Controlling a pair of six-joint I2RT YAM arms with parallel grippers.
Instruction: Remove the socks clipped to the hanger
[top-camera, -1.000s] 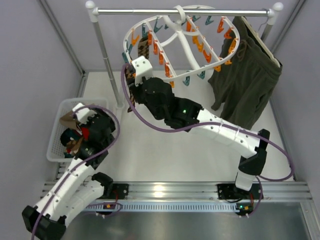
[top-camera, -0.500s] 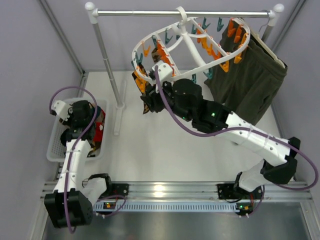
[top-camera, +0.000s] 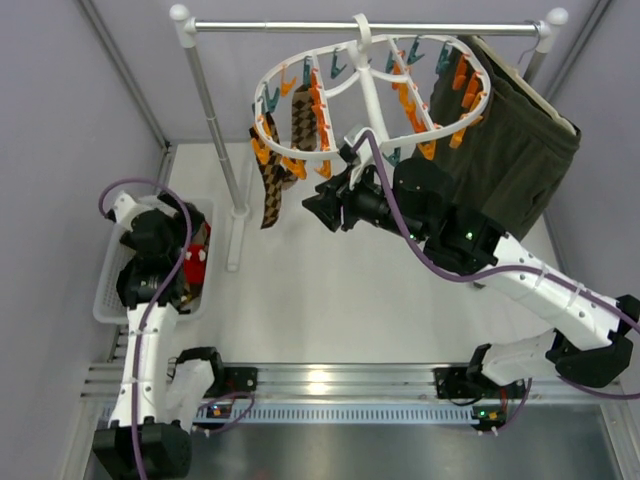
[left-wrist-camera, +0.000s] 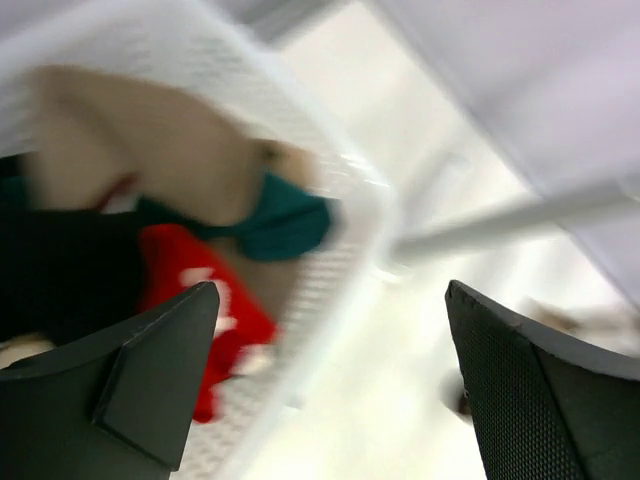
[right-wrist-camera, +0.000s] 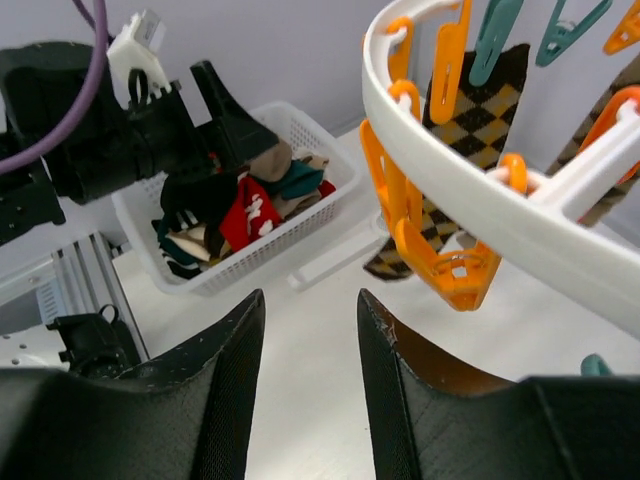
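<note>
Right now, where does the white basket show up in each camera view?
Top external: white basket at far left, mid-height.
Left wrist: white basket, blurred, its mesh wall sweeping from top left to bottom centre.
Right wrist: white basket left of centre, on the table.
Shared landmark: the red sock lying inside it.

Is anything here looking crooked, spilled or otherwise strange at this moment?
The hanger hangs tilted, its left rim seemingly lower, where brown argyle socks are clipped. Nothing looks spilled: the other socks lie inside the basket.
</note>
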